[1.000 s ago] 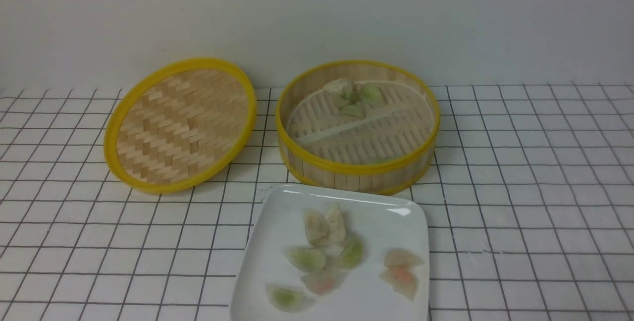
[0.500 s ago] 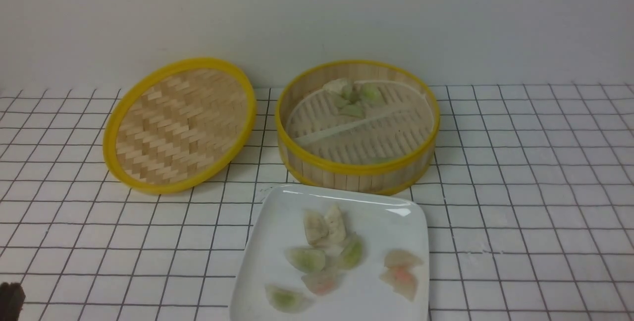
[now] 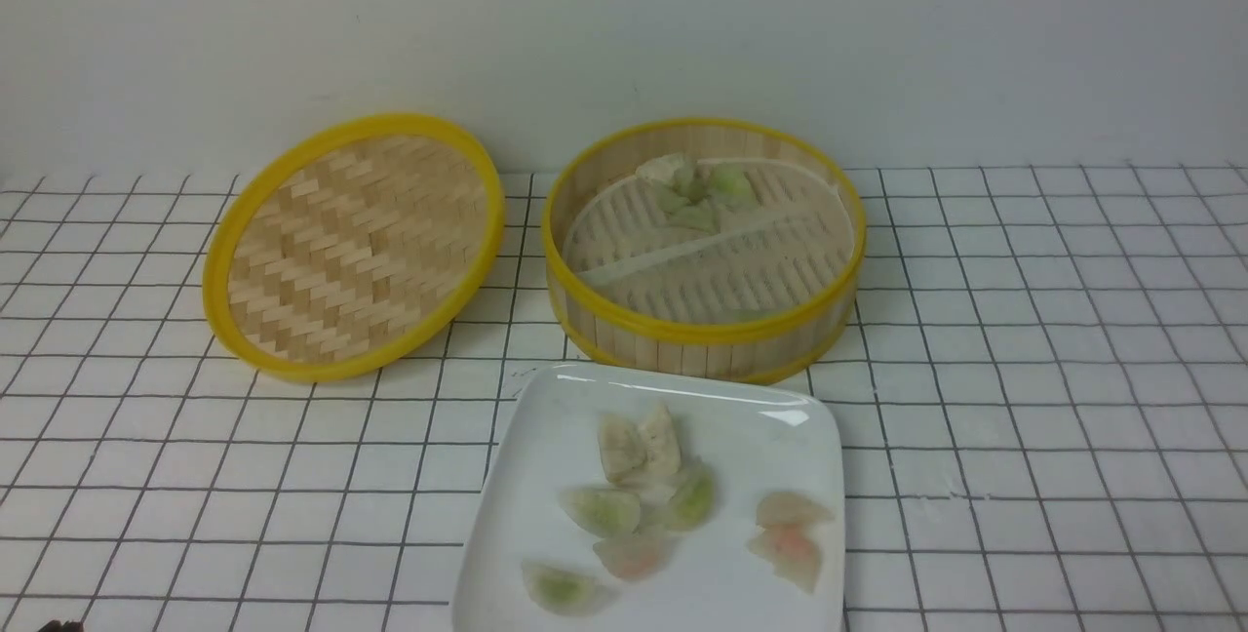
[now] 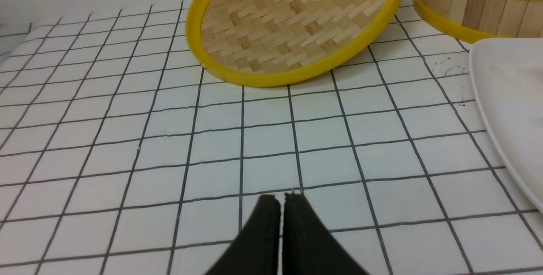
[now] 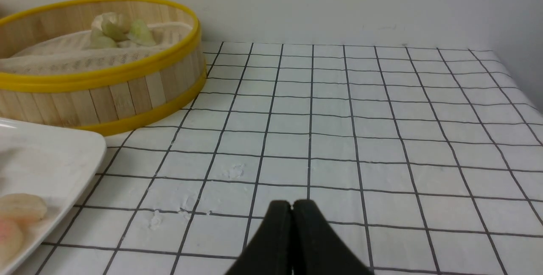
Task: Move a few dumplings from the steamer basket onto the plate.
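Jaws closed on both sides, the left gripper [image 4: 282, 196] and the right gripper [image 5: 292, 203], each gripping nothing! Dumplings [image 3: 600, 512] sit scattered across the white plate [image 3: 507, 476], others lie in the steamer basket [image 3: 702, 355] behind it, and the woven lid [image 3: 356, 247] rests at the basket's left.

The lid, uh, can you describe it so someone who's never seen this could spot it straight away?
Beyond the square white plate, find the round yellow-rimmed bamboo pieces. The lid is the one on the left. Unlike the steamer basket beside it, it is shallow, woven in a zigzag pattern, and has no upright slat wall.
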